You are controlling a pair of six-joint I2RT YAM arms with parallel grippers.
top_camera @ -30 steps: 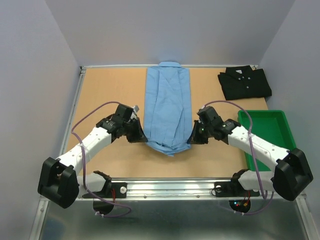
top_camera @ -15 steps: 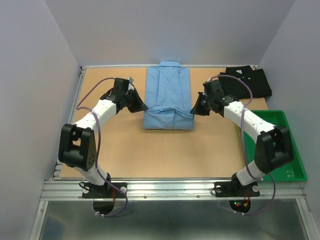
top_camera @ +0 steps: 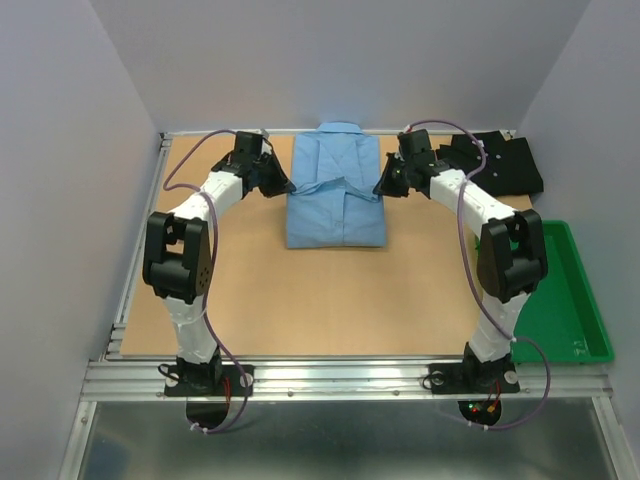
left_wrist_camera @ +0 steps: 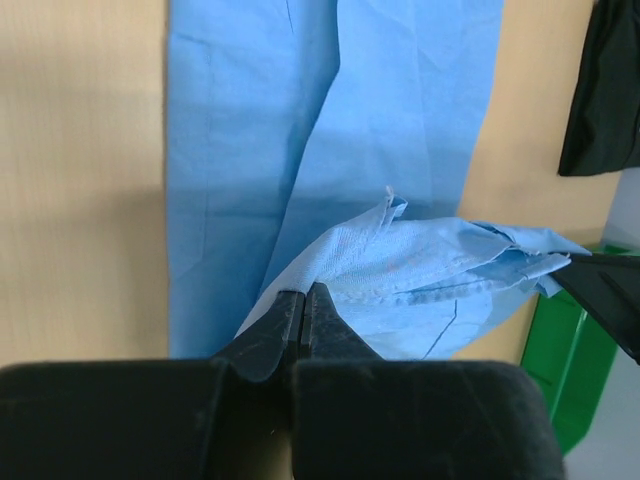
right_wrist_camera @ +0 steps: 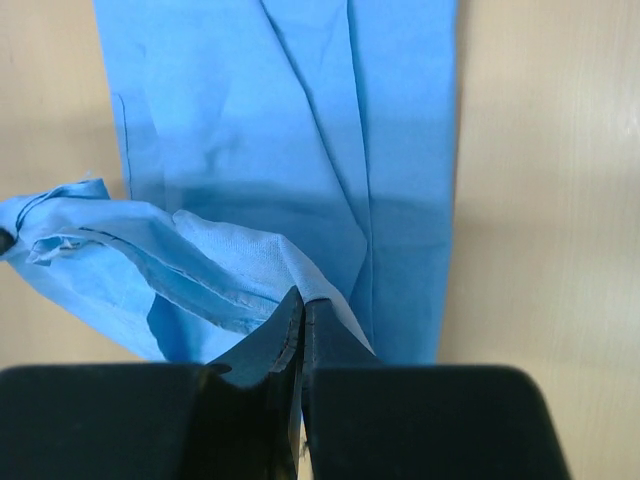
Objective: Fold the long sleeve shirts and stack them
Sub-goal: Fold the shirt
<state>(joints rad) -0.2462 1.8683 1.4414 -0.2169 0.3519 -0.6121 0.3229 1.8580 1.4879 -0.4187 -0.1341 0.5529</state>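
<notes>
The light blue shirt [top_camera: 335, 195] lies at the table's middle back, its lower half doubled up over the upper part. My left gripper [top_camera: 285, 187] is shut on the hem's left corner [left_wrist_camera: 340, 255]. My right gripper [top_camera: 382, 190] is shut on the hem's right corner [right_wrist_camera: 250, 260]. Between the two grippers the hem hangs as a raised, slack band above the flat cloth. The black shirt [top_camera: 495, 163] lies folded at the back right, partly behind my right arm; its edge [left_wrist_camera: 605, 90] shows in the left wrist view.
A green plastic tray [top_camera: 560, 300] stands along the right side of the table, its corner [left_wrist_camera: 560, 360] also visible in the left wrist view. Walls close in the back and both sides. Bare wooden table top [top_camera: 330, 300] stretches in front of the blue shirt.
Both grippers have carried the blue shirt's bottom hem from the near side up toward the collar, folding the shirt in half. Both arms now reach far back.
</notes>
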